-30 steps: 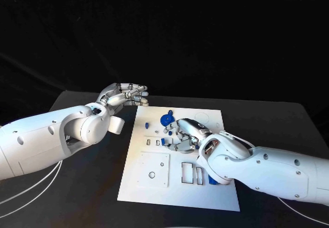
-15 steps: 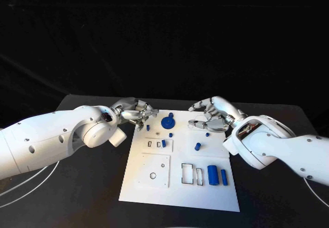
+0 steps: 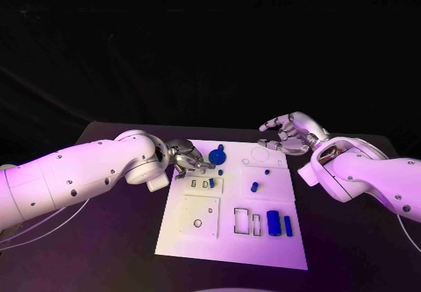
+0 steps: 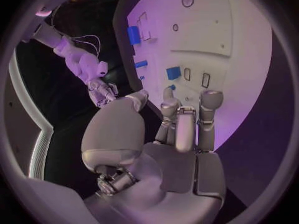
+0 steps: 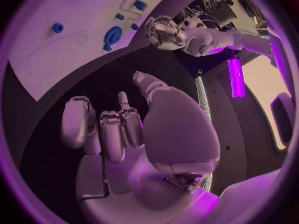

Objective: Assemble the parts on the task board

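Observation:
The white task board [image 3: 263,249] lies mid-table with blue parts on it. A round blue part [image 3: 216,157] sits near its far edge, and a blue cylinder [image 3: 273,222] and a slim bar [image 3: 287,226] lie at its right. My left hand [image 3: 188,160] hovers at the board's far-left part, fingers bunched near a small blue piece [image 3: 220,173]; in the left wrist view nothing shows between its fingers [image 4: 177,129]. My right hand [image 3: 289,135] hangs loosely cupped beyond the board's far-right corner, holding nothing [image 5: 118,134].
More blue pieces sit mid-board: one beside two small slots [image 3: 212,182], another further right [image 3: 254,187]. Empty rectangular cut-outs [image 3: 240,221] and a square plate [image 3: 199,217] fill the near half. Black table [image 3: 351,243] surrounds the board.
My right hand lifted off the board's middle and drew back past the far-right corner. My left hand came in from beyond the far-left corner to the board's far-left part.

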`<action>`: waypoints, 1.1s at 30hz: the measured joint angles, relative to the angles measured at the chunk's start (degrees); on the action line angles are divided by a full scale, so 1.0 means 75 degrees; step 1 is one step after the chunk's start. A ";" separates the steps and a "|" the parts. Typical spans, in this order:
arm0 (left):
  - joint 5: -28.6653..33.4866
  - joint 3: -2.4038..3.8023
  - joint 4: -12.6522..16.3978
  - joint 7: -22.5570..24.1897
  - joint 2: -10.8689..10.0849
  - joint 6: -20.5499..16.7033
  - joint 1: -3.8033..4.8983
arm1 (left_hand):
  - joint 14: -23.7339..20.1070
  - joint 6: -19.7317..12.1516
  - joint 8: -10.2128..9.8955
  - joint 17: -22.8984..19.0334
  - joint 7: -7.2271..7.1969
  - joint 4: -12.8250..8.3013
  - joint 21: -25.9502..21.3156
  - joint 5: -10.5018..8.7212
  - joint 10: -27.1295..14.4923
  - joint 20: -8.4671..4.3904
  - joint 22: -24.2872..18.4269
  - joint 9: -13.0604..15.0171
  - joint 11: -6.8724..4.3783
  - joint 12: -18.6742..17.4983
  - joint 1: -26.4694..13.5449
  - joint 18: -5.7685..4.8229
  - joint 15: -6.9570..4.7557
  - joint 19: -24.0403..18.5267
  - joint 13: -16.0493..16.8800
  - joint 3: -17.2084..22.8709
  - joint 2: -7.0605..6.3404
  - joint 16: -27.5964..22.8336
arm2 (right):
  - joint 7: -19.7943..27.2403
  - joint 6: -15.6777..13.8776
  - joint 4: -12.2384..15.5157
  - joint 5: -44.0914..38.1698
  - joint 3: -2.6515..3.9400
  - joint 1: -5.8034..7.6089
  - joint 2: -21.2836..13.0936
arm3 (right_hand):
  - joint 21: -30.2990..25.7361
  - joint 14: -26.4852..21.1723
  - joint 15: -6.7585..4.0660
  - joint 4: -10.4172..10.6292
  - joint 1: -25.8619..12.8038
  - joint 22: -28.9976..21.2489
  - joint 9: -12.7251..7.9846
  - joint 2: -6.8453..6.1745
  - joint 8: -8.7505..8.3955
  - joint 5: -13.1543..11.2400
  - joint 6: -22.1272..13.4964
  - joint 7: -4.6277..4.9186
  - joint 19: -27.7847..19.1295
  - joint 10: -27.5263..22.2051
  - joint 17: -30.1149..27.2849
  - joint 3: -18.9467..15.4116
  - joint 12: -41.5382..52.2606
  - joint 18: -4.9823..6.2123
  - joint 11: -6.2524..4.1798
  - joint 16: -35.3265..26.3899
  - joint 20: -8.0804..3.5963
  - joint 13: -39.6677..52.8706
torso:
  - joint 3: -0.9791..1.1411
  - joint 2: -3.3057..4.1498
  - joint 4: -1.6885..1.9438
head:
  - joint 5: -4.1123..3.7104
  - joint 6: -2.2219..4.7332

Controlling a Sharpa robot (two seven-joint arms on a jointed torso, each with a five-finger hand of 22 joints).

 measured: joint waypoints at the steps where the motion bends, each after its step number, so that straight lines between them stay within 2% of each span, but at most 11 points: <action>1: -0.0077 -0.0016 -0.0028 -0.0085 0.0044 0.0036 0.0017 | 0.0000 -0.0008 0.0000 0.0000 -0.0008 -0.0002 0.0000 0.0000 0.0000 0.0000 0.0002 0.0001 0.0000 0.0001 -0.0009 0.0000 0.0000 0.0000 0.0000 0.0002 0.0009 0.0000 | 0.0002 0.0007 -0.0012 0.0021 0.0000 0.0001 0.0001 | 0.0000 0.0000 0.0000 0.0000 0.0000 0.0000 0.0000 0.0000 0.0000 0.0000 0.0000 0.0000 0.0000 0.0000 0.0000 0.0000 0.0000 0.0000 0.0000 0.0000 0.0000 0.0000 | -0.0001 0.0000 0.0000 | 0.0002 0.0001; 7: -0.0432 -0.0079 -0.0186 -0.0477 0.0304 0.0210 0.0103 | 0.0000 -0.0008 0.0000 -0.0001 -0.0008 -0.0002 0.0029 0.0000 0.0000 -0.0028 0.0033 0.0011 0.0000 0.0001 -0.0039 0.0000 0.0000 0.0027 0.0010 -0.0041 -0.0022 -0.0001 | 0.0003 0.0038 -0.0081 0.0104 -0.0002 0.0005 0.0021 | 0.0000 0.0000 0.0000 0.0000 0.0000 -0.0001 0.0000 0.0000 0.0000 0.0000 0.0025 -0.0025 0.0000 0.0000 0.0000 0.0000 0.0000 0.0000 0.0000 0.0000 0.0000 0.0000 | -0.0007 0.0006 -0.0004 | 0.0009 -0.0014; 18: -0.0858 -0.0180 -0.0332 -0.0762 0.0611 0.0424 0.0154 | 0.0000 -0.0008 0.0000 -0.0001 -0.0008 -0.0023 0.0059 0.0000 -0.0001 -0.0028 0.0106 0.0022 0.0001 0.0001 -0.0079 0.0001 0.0000 0.0027 -0.0060 -0.0062 0.0018 0.0041 | -0.0026 0.0109 -0.0132 0.0145 -0.0002 0.0008 0.0067 | 0.0000 0.0000 0.0000 0.0021 0.0000 -0.0010 0.0001 0.0000 0.0000 0.0000 0.0025 -0.0025 0.0001 0.0000 -0.0001 0.0022 0.0000 -0.0001 0.0000 0.0000 0.0000 -0.0001 | -0.0007 0.0024 -0.0009 | -0.0004 -0.0050; 24: -0.0999 -0.0195 -0.0375 -0.0822 0.0705 0.0513 0.0162 | 0.0000 -0.0008 0.0028 -0.0002 -0.0008 -0.0002 0.0089 0.0000 -0.0001 -0.0029 0.0174 0.0031 0.0001 0.0001 -0.0109 0.0000 0.0001 0.0082 -0.0060 -0.0083 0.0049 0.0072 | -0.0053 0.0139 -0.0144 0.0136 -0.0002 0.0009 0.0071 | -0.0030 0.0000 0.0000 0.0021 0.0000 -0.0011 0.0001 0.0000 0.0000 0.0000 0.0025 -0.0025 0.0001 0.0000 -0.0001 0.0022 0.0000 -0.0001 0.0000 0.0000 0.0000 -0.0001 | -0.0010 0.0031 -0.0013 | -0.0007 -0.0098; 26: -0.1035 -0.0199 -0.0390 -0.0838 0.0725 0.0549 0.0162 | 0.0000 -0.0008 0.0028 -0.0002 -0.0008 -0.0002 0.0089 0.0000 -0.0001 -0.0029 0.0189 0.0038 0.0001 0.0001 -0.0110 -0.0120 0.0001 0.0082 -0.0067 -0.0083 0.0049 0.0072 | -0.0065 0.0144 -0.0144 0.0131 -0.0002 0.0009 0.0072 | -0.0030 0.0000 0.0000 0.0021 0.0000 -0.0011 0.0001 0.0000 0.0000 0.0000 0.0025 -0.0025 0.0001 0.0000 -0.0001 0.0022 0.0000 -0.0001 0.0000 0.0000 0.0000 -0.0001 | -0.0010 0.0033 -0.0013 | 0.0004 -0.0113; 33: -0.1165 -0.0211 -0.0433 -0.0883 0.0771 0.0685 0.0164 | 0.0000 -0.0008 0.0028 -0.0002 -0.0007 -0.0002 0.0125 0.0000 -0.0001 -0.0029 0.0217 0.0045 0.0001 0.0001 -0.0109 -0.0118 0.0001 0.0082 -0.0095 -0.0083 0.0049 0.0072 | -0.0107 0.0154 -0.0144 0.0121 -0.0002 0.0009 0.0071 | -0.0030 0.0000 0.0000 0.0021 0.0000 -0.0011 0.0002 0.0000 0.0000 0.0000 0.0024 -0.0025 0.0001 0.0000 -0.0002 0.0022 0.0000 -0.0001 0.0000 0.0000 0.0000 -0.0002 | -0.0010 0.0039 -0.0015 | 0.0010 -0.0152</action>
